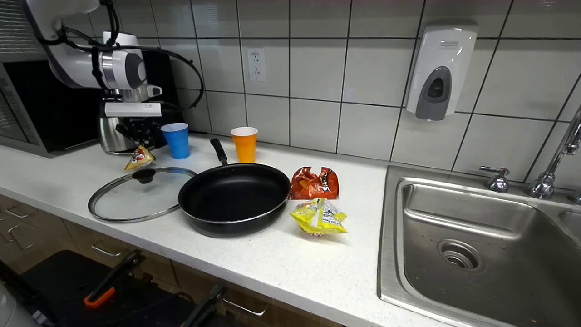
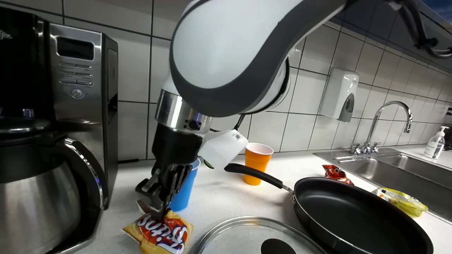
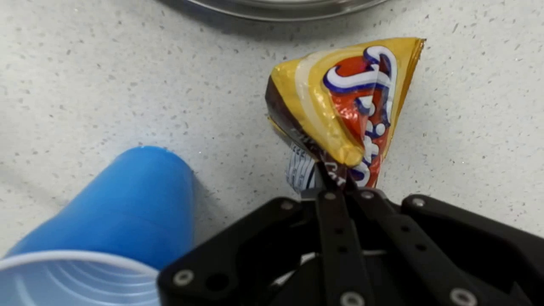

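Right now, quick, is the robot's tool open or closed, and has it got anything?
Tool: closed, pinching the crumpled Fritos bag between its fingertips.

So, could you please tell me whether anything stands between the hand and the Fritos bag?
Nothing visible does: the hand is closed on the Fritos bag, pinching its wrapper. The blue cup stands beside them, not between.

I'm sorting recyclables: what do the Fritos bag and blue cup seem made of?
Fritos bag: likely glossy plastic film, judging by highlights and creases; any foil lining is hidden.
Blue cup: probably smooth plastic, given its soft sheen and ringed interior.
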You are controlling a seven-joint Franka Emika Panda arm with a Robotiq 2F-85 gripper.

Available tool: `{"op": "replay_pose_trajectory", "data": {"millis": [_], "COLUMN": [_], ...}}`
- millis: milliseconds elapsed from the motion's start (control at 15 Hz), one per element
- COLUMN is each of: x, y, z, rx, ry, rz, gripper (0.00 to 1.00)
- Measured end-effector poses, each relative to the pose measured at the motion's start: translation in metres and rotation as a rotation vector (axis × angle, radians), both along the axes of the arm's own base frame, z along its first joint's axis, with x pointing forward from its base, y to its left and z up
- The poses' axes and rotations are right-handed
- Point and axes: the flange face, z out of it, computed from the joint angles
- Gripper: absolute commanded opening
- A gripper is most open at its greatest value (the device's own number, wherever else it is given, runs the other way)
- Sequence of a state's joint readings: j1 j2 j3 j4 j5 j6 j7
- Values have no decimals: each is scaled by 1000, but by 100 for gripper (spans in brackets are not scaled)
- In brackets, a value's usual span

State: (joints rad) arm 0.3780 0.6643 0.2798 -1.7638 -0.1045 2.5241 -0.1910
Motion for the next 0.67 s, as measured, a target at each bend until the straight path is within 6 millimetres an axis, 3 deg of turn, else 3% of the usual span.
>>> {"op": "replay_pose_trajectory", "data": {"millis": [667], "x": [1], "y": [-56], "z": [63], "rx": [-138], "ry": [94], "rz": [-152], "gripper": [1]}}
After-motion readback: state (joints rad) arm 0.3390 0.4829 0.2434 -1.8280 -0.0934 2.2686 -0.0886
